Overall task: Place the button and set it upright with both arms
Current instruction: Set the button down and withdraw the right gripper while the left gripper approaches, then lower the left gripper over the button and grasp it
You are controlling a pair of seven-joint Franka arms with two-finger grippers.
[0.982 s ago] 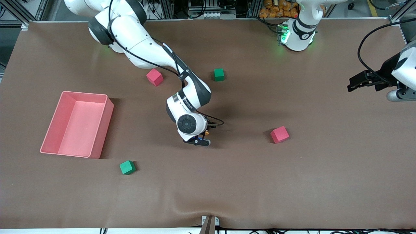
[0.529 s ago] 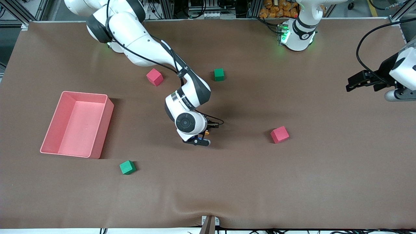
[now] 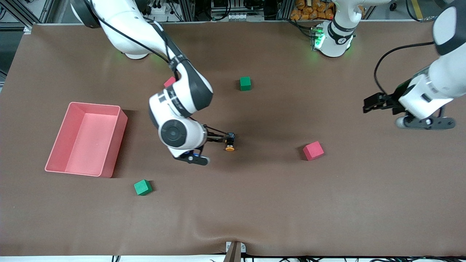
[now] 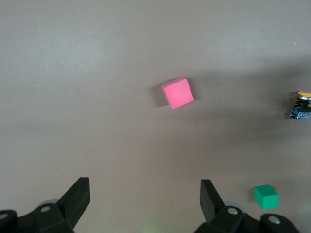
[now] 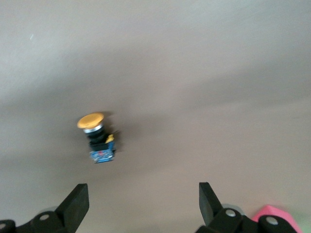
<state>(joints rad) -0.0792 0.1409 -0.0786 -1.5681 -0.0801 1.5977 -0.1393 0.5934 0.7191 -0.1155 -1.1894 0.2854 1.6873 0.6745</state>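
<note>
Released since the earlier frames, the button (image 3: pixel 229 147) now sits alone on the brown desk (image 3: pixel 255 203), and the right pincer (image 3: pixel 198 154) has drawn away toward the pink bin (image 3: pixel 109 160). From the front, the button lies near mid-desk beside that pincer, not touching, with a red cube (image 3: pixel 313 150) well apart toward the left arm's end. The left wrist view shows the left pincer (image 4: pixel 146 206) spread wide above the desk, button (image 4: pixel 301 104) off at the edge. The right wrist view shows wide-apart fingers and the button (image 5: pixel 97 138) tilted, orange cap up. Righting it well likely means a low, centred grip on the black body.
</note>
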